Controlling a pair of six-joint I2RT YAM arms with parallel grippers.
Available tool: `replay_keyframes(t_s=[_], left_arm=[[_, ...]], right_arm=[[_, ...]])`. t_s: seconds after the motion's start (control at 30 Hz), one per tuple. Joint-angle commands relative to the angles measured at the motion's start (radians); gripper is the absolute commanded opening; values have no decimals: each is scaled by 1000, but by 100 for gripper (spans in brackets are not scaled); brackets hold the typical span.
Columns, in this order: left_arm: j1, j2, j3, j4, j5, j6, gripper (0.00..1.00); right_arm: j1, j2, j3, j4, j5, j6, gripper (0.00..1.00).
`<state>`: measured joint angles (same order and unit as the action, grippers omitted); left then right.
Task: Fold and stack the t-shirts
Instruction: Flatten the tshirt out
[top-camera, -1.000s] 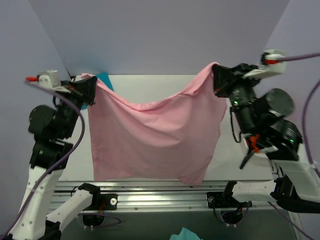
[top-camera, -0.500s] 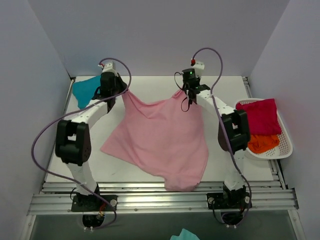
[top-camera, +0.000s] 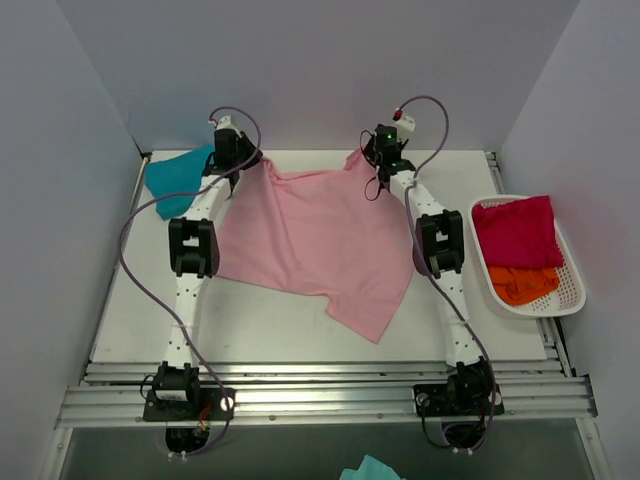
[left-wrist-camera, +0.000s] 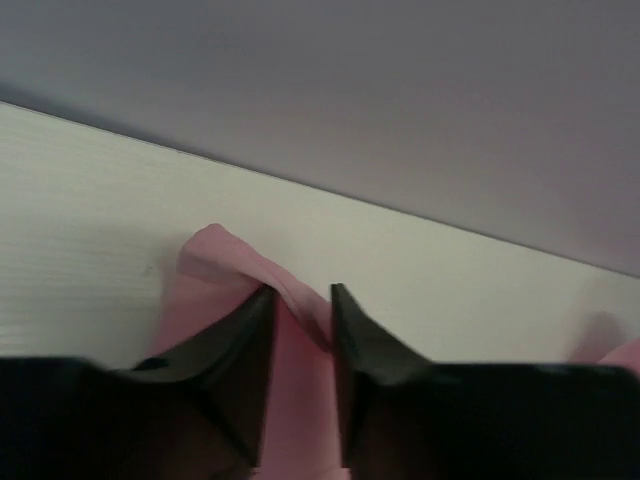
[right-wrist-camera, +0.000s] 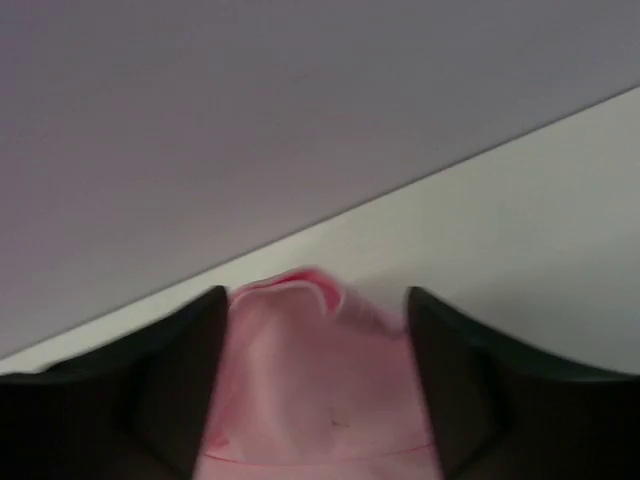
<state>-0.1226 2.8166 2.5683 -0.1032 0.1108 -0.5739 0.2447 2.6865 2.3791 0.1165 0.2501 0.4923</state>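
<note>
The large light pink t-shirt (top-camera: 310, 235) lies spread on the white table, one corner trailing toward the front. Both arms reach to the table's far edge. My left gripper (top-camera: 228, 165) is at the shirt's far left corner; in the left wrist view its jaws (left-wrist-camera: 302, 290) stand slightly apart over a pink fold (left-wrist-camera: 215, 260). My right gripper (top-camera: 383, 165) is at the far right corner, open wide (right-wrist-camera: 315, 295), with the pink cloth (right-wrist-camera: 300, 370) lying loose between its fingers. A teal-blue t-shirt (top-camera: 172, 180) lies at the far left. A magenta-red t-shirt (top-camera: 517, 230) and an orange one (top-camera: 522, 285) lie bunched in a basket.
The white basket (top-camera: 577, 290) sits at the table's right edge. Grey walls close off the back and both sides. A scrap of teal cloth (top-camera: 370, 468) shows below the table's front rail.
Both arms swung the raised pink shirt away to the far edge and laid it down flat. Both grippers, shut on its corners before, have opened.
</note>
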Motion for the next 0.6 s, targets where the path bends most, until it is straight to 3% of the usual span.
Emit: replay_keyframes(t_s=[0.0, 0.03, 0.07, 0.23, 0.3, 0.37, 0.43, 0.57], left_arm=[[29, 4, 70, 8, 4, -78, 38], [40, -6, 19, 29, -8, -89, 58], [44, -32, -8, 55, -25, -92, 94], [72, -159, -211, 86, -158, -107, 94], [78, -291, -337, 201, -197, -103, 94], [80, -438, -524, 299, -252, -81, 94], [78, -526, -612, 330, -273, -57, 94], [66, -726, -753, 266, -307, -21, 94]], right_arm=[[-25, -30, 20, 170, 65, 28, 82], [-28, -30, 19, 185, 78, 23, 99], [-31, -30, 19, 198, 90, 12, 100], [-31, -94, -95, 333, 153, -46, 100], [-25, -174, -167, 380, 178, -61, 100], [-15, -273, -297, 414, 211, -75, 100], [-4, -347, -436, 443, 241, -87, 100], [19, -577, -694, 468, 284, -32, 100]])
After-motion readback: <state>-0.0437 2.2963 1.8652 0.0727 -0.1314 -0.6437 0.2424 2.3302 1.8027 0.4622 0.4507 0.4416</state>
